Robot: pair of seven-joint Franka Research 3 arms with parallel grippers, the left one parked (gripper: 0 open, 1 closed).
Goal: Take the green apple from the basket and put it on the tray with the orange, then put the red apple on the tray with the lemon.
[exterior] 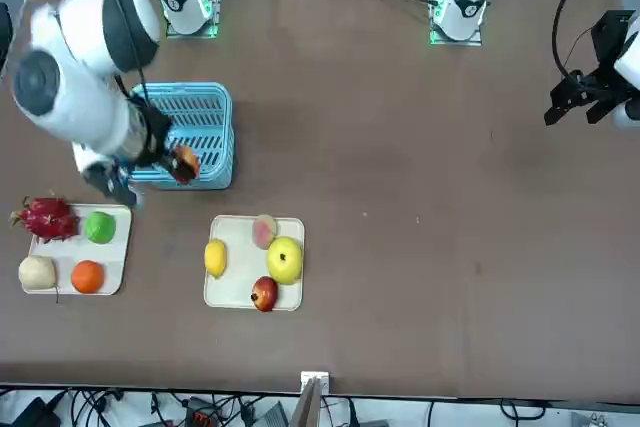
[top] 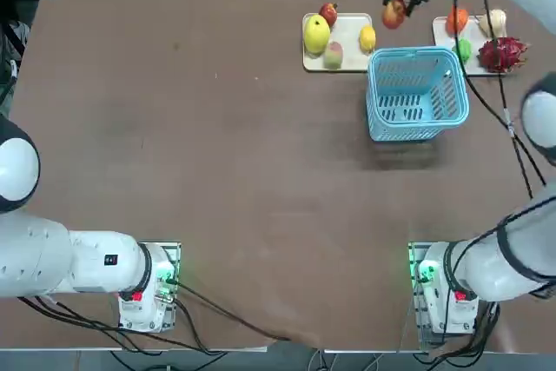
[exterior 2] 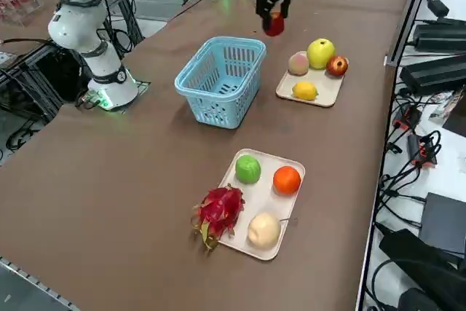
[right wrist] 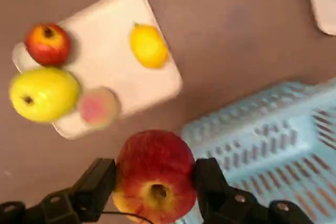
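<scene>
My right gripper [right wrist: 155,179] is shut on the red apple [right wrist: 154,171] and holds it in the air beyond the far side of the light blue basket [top: 408,115], between the two trays. In the top view the red apple [top: 393,13] hangs just right of the tray [top: 347,34] with the lemon [top: 367,37]. The green apple [exterior 2: 247,169] lies on the other tray [exterior 2: 271,198] beside the orange [exterior 2: 287,179]. The basket [exterior 2: 218,85] shows nothing inside.
A large yellow-green fruit [top: 316,34], a dark red fruit [top: 328,14] and a pale pink fruit [top: 333,55] share the lemon's tray. A magenta dragon fruit [top: 502,54] and a beige fruit [top: 496,21] sit with the orange. Cables run along the table's far edge.
</scene>
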